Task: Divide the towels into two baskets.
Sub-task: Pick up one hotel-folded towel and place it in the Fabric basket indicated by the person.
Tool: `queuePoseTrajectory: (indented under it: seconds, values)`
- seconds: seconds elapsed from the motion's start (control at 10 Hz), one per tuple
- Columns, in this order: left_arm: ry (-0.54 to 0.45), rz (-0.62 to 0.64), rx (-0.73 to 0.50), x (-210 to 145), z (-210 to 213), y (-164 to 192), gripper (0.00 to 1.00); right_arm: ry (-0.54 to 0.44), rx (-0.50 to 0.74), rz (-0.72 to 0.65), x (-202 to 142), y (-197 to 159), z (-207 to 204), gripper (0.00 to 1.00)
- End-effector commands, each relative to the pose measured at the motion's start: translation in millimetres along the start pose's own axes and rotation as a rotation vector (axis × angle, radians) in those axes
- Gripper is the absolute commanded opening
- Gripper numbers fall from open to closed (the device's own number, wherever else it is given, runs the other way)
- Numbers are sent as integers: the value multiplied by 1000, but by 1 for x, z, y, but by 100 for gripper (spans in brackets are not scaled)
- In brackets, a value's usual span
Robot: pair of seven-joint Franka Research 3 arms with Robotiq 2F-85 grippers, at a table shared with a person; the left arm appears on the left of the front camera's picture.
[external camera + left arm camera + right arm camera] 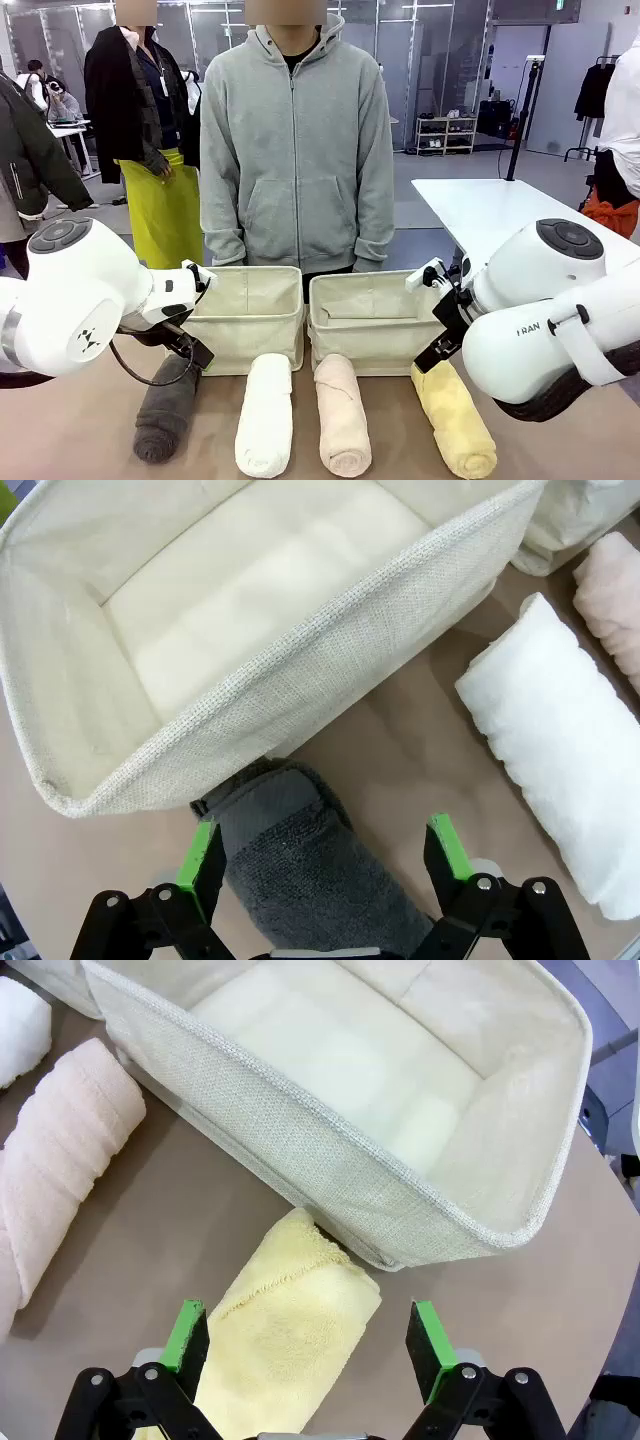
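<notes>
Four rolled terry towels (pixel 265 415) line the tan surface (pixel 80 430). Wide open and empty, the left gripper (pixel 322 830) straddles the dark grey roll (pixel 320 880); the right gripper (pixel 305 1312) likewise over the yellow roll (pixel 290 1330). Pre-grasp, I'd judge: lower, clamp, lift into the cream canvas baskets (pixel 245 340) behind.

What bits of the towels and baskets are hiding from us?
Front view: the left arm covers one end of the dark grey towel, the right arm one end of the yellow towel.
Front view: the left basket and right basket hide their floors behind their front walls.
Left wrist view: the right edge cuts off the white towel.
Right wrist view: the left edge cuts off the pink towel.
</notes>
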State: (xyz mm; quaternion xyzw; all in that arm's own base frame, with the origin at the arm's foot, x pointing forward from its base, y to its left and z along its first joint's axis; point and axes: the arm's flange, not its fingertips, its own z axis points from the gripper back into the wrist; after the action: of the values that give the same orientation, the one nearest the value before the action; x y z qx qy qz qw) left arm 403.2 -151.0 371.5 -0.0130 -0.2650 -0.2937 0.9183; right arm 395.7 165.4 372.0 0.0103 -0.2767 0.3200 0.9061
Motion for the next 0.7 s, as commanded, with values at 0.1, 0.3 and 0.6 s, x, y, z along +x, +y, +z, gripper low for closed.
queuePoseTrajectory:
  seconds: [0.1, 0.3, 0.6]
  values:
    - [0, 0, 0, 0, 0, 0, 100, 0, 0, 0, 0, 0, 0, 100]
    - [0, 0, 0, 0, 0, 0, 100, 0, 0, 0, 0, 0, 0, 100]
    - [0, 0, 0, 0, 0, 0, 100, 0, 0, 0, 0, 0, 0, 100]
